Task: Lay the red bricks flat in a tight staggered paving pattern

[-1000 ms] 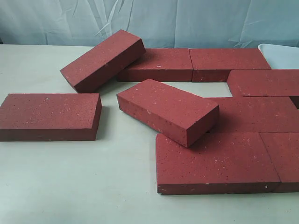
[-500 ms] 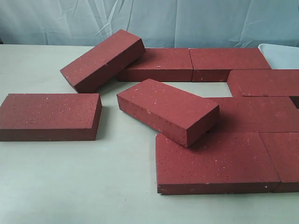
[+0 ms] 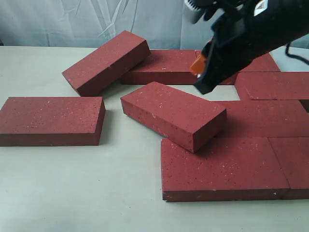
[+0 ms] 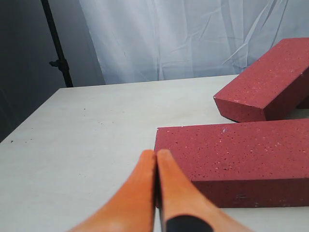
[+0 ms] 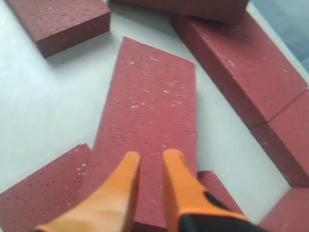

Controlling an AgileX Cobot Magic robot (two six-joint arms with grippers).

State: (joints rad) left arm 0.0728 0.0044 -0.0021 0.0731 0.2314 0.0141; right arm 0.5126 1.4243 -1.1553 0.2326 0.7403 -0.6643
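Red bricks loose on table, left claw closed, empty, right claw slightly parted, holding nothing

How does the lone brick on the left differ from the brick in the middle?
The left brick lies flat on the table; the middle brick is tilted, one end propped on a flat brick. The left brick touches no other brick; the middle brick does. The left brick lies square to the exterior view, the middle brick askew. Both are dark red, speckled, same shape.
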